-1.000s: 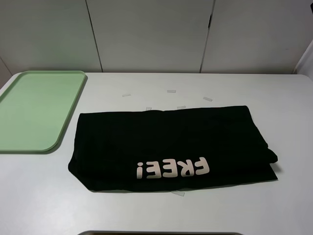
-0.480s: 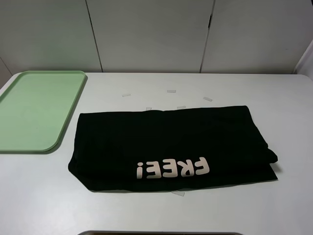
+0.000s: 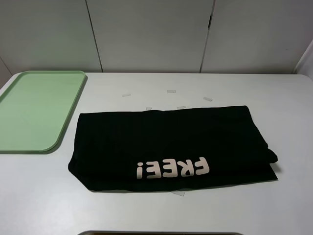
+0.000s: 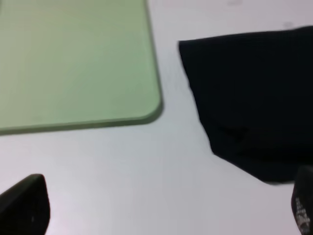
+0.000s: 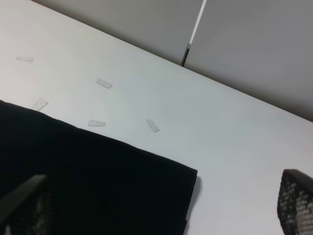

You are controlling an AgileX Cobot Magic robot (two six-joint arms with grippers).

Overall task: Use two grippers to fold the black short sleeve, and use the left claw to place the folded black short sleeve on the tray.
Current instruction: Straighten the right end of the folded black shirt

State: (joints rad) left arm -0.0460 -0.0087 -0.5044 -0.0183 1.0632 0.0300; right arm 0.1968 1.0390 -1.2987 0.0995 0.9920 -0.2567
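And the black short sleeve (image 3: 171,149) lies folded on the tabletop (image 3: 146,215), nearer the front edge, just apart from the tray (image 3: 34,110) at the left edge. Left gripper (image 4: 164,210) and right gripper (image 5: 156,205) hover, fingers wide apart, holding nothing.

Left hand (image 4: 164,208): jaws spread fully; its 2 fingers (image 4: 24,205) stand far apart, with only their dark tips in view.
Right hand (image 5: 156,205): jaws spread fully; its 2 fingers (image 5: 296,203) stand far apart, tips only, the pads showing a mesh texture.
Contact: both hands hang free, gripping nothing.
Arms and wrists: hidden in all 3 views.
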